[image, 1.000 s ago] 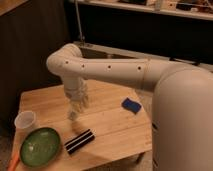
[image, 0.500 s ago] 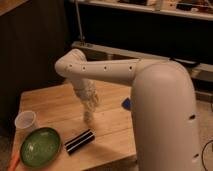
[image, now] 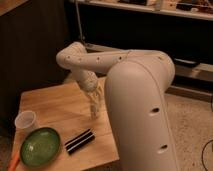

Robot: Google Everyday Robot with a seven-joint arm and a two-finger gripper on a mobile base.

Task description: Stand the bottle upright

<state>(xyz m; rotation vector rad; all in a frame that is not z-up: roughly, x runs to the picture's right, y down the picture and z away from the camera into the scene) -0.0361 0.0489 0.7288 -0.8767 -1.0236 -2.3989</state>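
Change: against the view a second before, the arm had swung across and filled the right half of the scene, and the blue thing once visible on the table's right side was now hidden behind it.
Nearest: the green bowl sat at seven o'clock on the wooden table, the flat black bar with white stripes just beside it toward six o'clock.
Cup: the translucent cup stood at nine o'clock, well apart from the work.
Gripper: the gripper pointed down near the table's middle; whether it pinched anything I could not tell.
Bottle: the bottle appeared as a pale upright shape at the gripper's tip, apparently touching the tabletop.
Meaning: I judged the standing-up nearly done, with letting go and backing off left.
Farthest: dark shelving at twelve o'clock.
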